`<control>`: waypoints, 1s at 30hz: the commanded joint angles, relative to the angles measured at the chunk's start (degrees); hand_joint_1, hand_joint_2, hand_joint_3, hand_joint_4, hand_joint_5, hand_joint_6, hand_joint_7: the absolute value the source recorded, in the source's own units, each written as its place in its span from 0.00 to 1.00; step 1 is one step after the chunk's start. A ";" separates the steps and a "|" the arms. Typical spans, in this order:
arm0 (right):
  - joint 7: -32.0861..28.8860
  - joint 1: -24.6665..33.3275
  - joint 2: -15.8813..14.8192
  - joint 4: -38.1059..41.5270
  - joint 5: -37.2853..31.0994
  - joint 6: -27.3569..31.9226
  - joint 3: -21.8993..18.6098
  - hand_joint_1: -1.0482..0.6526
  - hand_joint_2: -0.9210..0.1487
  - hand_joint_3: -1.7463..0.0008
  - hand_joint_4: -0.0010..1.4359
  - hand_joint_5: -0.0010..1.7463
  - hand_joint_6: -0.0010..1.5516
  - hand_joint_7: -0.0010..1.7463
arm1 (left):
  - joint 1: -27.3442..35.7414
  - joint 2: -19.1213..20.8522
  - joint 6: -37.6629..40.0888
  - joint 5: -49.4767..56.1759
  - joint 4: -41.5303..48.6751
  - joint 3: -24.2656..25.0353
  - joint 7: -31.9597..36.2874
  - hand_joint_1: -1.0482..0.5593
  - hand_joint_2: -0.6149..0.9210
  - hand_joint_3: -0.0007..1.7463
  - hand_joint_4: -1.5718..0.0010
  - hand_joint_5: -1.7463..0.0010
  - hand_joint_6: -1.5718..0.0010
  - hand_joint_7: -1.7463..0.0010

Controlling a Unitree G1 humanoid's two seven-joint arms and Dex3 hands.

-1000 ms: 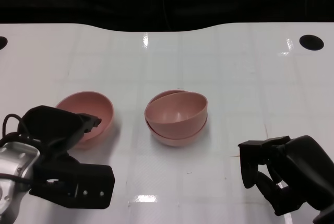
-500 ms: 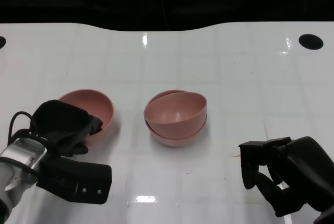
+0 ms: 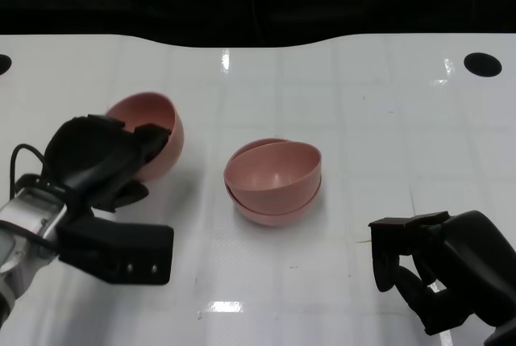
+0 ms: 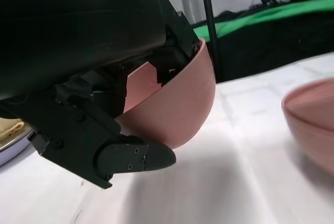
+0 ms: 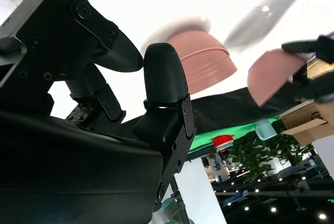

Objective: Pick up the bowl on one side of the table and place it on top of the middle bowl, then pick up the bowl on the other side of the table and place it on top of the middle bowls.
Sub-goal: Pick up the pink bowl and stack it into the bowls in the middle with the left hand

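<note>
Left hand (image 3: 101, 160) clamps the tilted pink bowl (image 3: 157, 132) left of the stacked bowls (image 3: 272, 183); rim-only grip risks slippage.

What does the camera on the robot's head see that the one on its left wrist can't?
Only the head view shows the right hand, empty with its fingers curled, both stacked bowls in the middle whole, and the wide white table with its dark holes.

The left wrist view, unlike the head view, shows a green cloth and a black pole beyond the table.

Both show the left hand holding the tilted pink bowl; the wrist view catches just an edge of the stack.
</note>
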 commanded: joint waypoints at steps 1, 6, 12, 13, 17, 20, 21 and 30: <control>-0.10 0.02 -0.12 0.59 0.65 -0.36 -0.47 0.57 0.71 0.09 0.70 1.00 0.52 0.94 | 0.05 2.08 1.16 -1.74 -4.35 1.69 -3.30 0.51 0.80 0.53 0.42 0.00 0.59 0.00; -0.44 -0.16 -0.17 0.70 0.13 -0.69 -0.48 0.57 0.71 0.09 0.70 1.00 0.53 0.94 | 0.34 1.98 1.94 -5.40 -12.16 3.52 -10.00 0.51 0.80 0.51 0.43 0.00 0.57 0.04; -0.23 0.05 -0.07 0.62 0.37 -0.75 -0.47 0.57 0.71 0.09 0.70 1.00 0.53 0.94 | -1.66 -0.49 -0.23 -12.80 -15.96 4.38 -18.74 0.52 0.79 0.50 0.42 0.00 0.53 0.09; -0.19 0.12 -0.04 0.58 0.48 -0.81 -0.47 0.57 0.71 0.09 0.70 1.00 0.53 0.94 | -2.11 -0.86 -0.77 -13.89 -16.16 4.41 -20.03 0.52 0.78 0.51 0.42 0.00 0.54 0.07; 0.09 0.39 0.09 0.13 0.31 -0.53 -0.40 0.57 0.71 0.09 0.70 1.00 0.53 0.93 | -4.84 -3.05 -3.31 -18.71 -15.74 4.16 -26.29 0.53 0.72 0.58 0.41 0.00 0.55 0.01; 0.30 0.57 0.23 -0.32 0.13 -0.18 -0.35 0.57 0.71 0.09 0.70 1.00 0.53 0.93 | -6.18 -4.05 -4.57 -20.01 -14.52 3.84 -28.79 0.52 0.71 0.59 0.42 0.00 0.55 0.00; 0.38 0.61 0.31 -0.45 0.19 -0.11 -0.34 0.57 0.71 0.09 0.70 1.00 0.53 0.93 | -6.73 -4.56 -4.56 -20.46 -14.18 3.65 -29.99 0.52 0.69 0.61 0.42 0.00 0.55 0.00; 0.52 0.58 0.91 -0.84 0.10 0.21 -0.15 0.57 0.71 0.09 0.71 1.00 0.53 0.93 | -11.09 -8.47 -8.15 -19.44 -7.55 1.35 -31.90 0.52 0.66 0.64 0.42 0.00 0.54 0.00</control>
